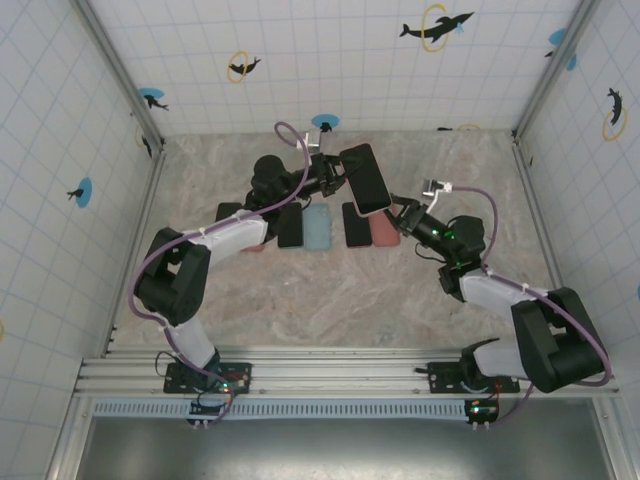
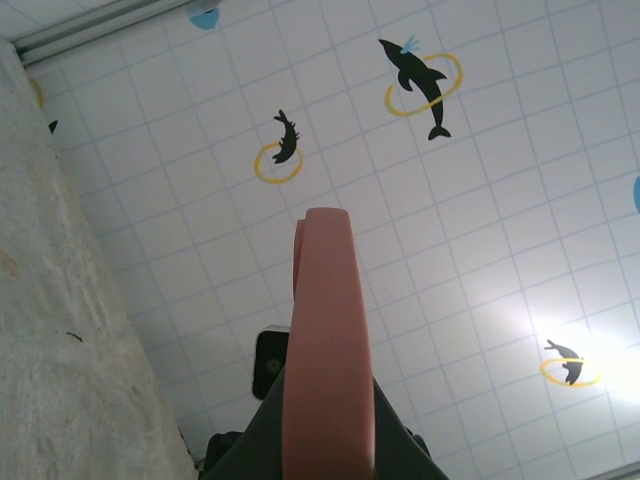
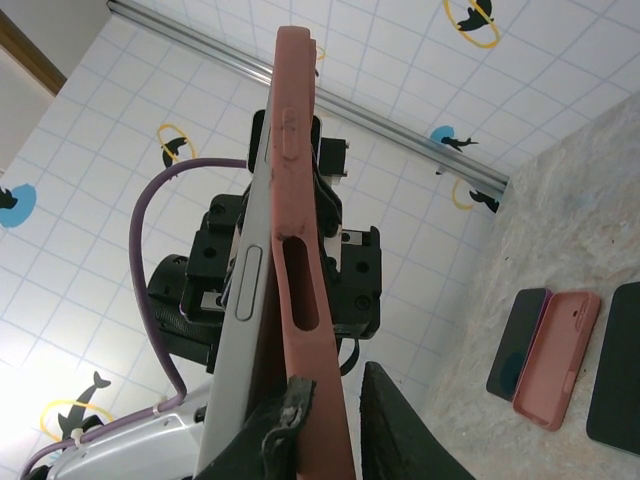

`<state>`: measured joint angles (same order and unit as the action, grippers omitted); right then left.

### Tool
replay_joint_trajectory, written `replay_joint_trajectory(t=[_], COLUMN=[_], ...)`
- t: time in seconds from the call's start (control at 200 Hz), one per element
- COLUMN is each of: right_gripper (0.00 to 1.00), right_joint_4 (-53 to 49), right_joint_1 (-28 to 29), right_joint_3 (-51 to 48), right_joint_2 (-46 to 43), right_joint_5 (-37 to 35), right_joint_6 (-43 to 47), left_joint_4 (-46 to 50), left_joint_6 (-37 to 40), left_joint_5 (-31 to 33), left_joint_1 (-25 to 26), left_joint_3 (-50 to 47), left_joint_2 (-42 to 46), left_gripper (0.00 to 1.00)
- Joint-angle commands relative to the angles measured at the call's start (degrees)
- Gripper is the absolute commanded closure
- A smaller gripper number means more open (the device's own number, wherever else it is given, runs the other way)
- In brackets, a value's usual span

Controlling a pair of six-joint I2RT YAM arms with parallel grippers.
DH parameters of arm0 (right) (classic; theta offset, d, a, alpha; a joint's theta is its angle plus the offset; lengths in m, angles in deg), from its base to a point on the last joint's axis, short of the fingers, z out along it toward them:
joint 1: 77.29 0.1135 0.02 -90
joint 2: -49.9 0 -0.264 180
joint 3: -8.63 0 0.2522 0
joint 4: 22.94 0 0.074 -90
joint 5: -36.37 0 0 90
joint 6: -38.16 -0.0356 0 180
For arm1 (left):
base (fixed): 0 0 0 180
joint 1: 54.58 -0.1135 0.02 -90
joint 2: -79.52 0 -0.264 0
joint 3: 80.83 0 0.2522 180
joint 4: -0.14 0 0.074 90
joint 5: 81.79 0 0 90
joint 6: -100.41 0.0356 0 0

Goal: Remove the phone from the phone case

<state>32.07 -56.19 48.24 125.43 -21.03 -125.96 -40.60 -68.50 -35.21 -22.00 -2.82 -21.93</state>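
left gripper (image 1: 338,172) is clamped tight on the case (image 2: 328,350), holding it up off the table (image 1: 330,300) near the back middle. the phone (image 1: 363,175) sits in it, dark screen facing up in the top view. from the left wrist the pink case stands edge-on, rising from between the dark fingers (image 2: 255,440) toward the tiled wall (image 2: 480,200).

right gripper (image 1: 398,213) sits at the case's near end. from its own wrist, one finger (image 3: 285,425) lies against the phone side of that end and the other finger (image 3: 395,430) stands just beside the pink back (whether it really presses, i cannot tell). in that same view the phone's grey edge runs along the left of the case, and lower down it looks slightly parted from it.

below on the table lies a row, side by side: a black phone (image 1: 290,226), a blue case (image 1: 316,228), a second black phone (image 1: 356,226) and a spare pink case (image 1: 384,231). none of them touch the raised pair.
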Motion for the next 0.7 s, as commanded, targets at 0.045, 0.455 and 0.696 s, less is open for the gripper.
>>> replay_joint_trajectory(t=[0.045, 0.455, 0.696], right_gripper=[0.78, 0.87, 0.90], right_joint_4=[5.0, 10.4, 11.7], right_joint_1=[0.9, 0.9, -0.1], right_joint_3=[3.6, 4.5, 3.4], right_joint_2=[1.8, 4.9, 4.5], right_joint_5=[0.6, 1.8, -0.3], right_joint_6=[-1.2, -4.8, -5.5], left_joint_4=[-2.6, -1.8, 0.1], left_joint_6=[-0.1, 0.7, 2.4], left_joint_5=[-0.7, -1.0, -0.8], left_joint_1=[0.5, 0.5, -0.1], left_joint_3=[2.2, 2.2, 2.5], left_joint_2=[-0.6, -1.1, -0.7], left_gripper=[0.91, 0.88, 0.56])
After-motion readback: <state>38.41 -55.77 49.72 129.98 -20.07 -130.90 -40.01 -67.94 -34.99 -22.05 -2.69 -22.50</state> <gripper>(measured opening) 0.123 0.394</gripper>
